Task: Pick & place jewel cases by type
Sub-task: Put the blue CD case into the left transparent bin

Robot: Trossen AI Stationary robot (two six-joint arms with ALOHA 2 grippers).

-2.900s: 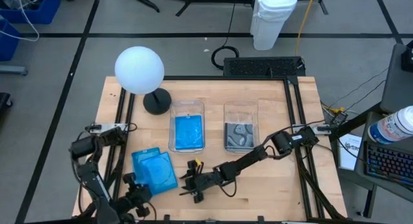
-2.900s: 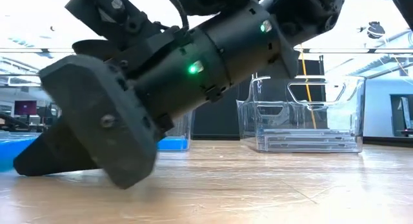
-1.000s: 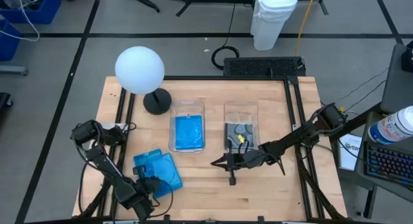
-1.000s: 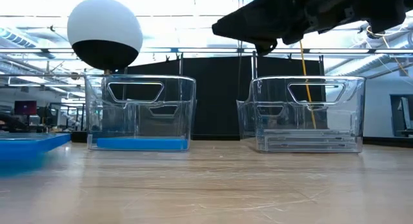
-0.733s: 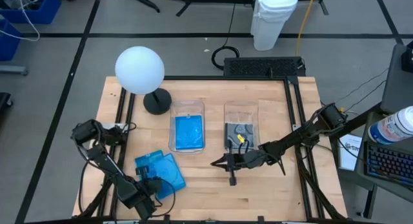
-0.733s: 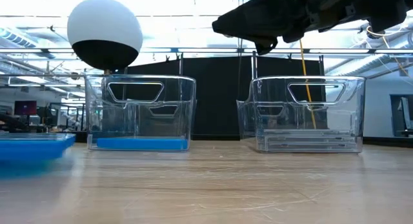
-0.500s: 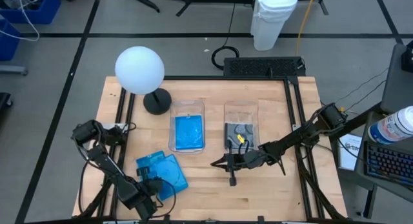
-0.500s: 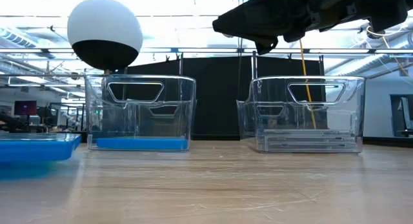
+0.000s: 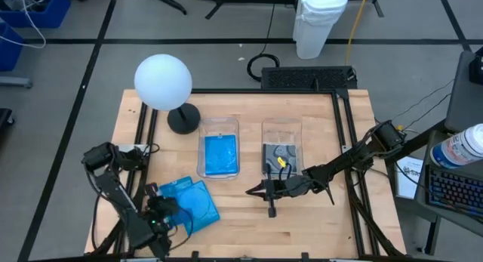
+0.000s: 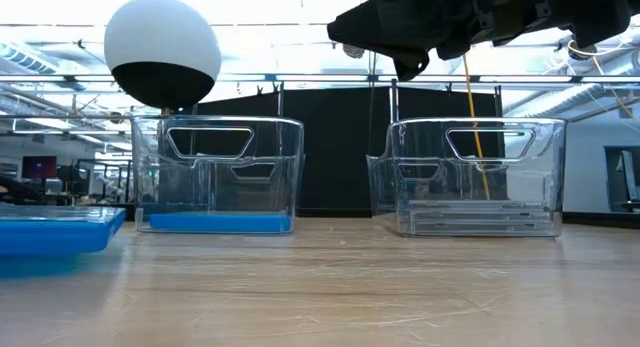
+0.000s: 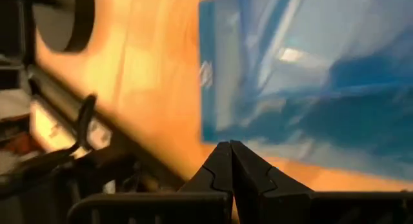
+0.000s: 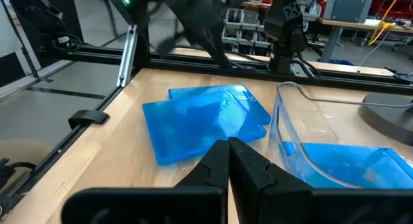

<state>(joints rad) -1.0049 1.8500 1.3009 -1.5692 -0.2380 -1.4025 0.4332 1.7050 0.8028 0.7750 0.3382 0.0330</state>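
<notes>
Blue jewel cases lie overlapped on the wooden table at the lower left of the overhead frame, two of them fanned apart in the right wrist view. More blue cases rest flat in the left clear bin at the frame's centre, showing as a blue layer along that bin's floor in the table-level view. Clear cases with grey-black inserts sit in the right clear bin just beside it.

The left gripper sits at the lower-left edge of the loose blue pile, its dark fingers pressed together and empty in its own wrist view, their tips just short of the nearest blue case's edge. The right gripper is below the bin of clear cases, near the frame's centre, its fingers likewise closed on nothing; in the table-level view it hangs at the top of the frame, above the bins.

A white globe lamp on a round black base stands at the table's upper left, beside the left bin.
</notes>
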